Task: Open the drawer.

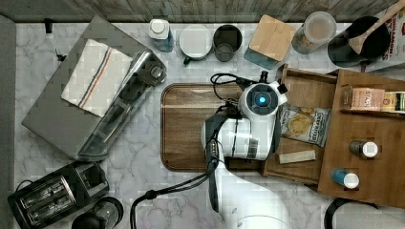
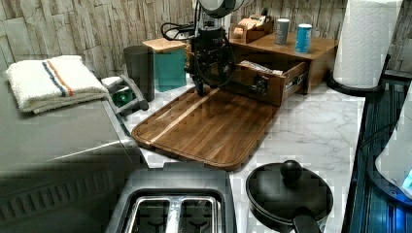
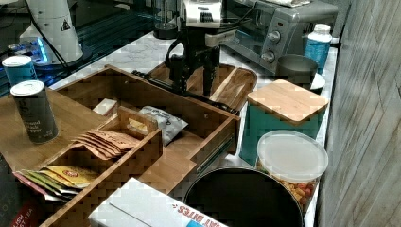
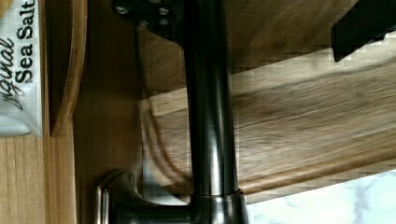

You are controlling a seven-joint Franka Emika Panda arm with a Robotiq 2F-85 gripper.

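The wooden drawer [image 1: 305, 81] stands pulled well out of its cabinet [image 1: 377, 176] over the edge of the dark cutting board [image 1: 191, 129]. Inside it lie a chip bag [image 1: 303, 124] and a small pale packet [image 1: 297, 156]. Its long black bar handle [image 4: 208, 116] runs across the front [image 2: 262, 85]. My gripper [image 2: 211, 87] points down at the handle, open, with the fingers spread on either side of the bar and one black finger [image 4: 359, 25] well away from it. In the right view the gripper [image 3: 194, 90] straddles the handle [image 3: 156, 81]. From above, the arm's wrist [image 1: 260, 100] covers the fingers.
A toaster oven [image 1: 90, 90] with a folded towel and a toaster [image 1: 52, 193] stand at the top view's left. Cups and a teal canister with a wooden lid [image 1: 271, 38] line the back wall. A paper towel roll [image 2: 367, 39] and a black pot lid [image 2: 289, 191] are in the left view.
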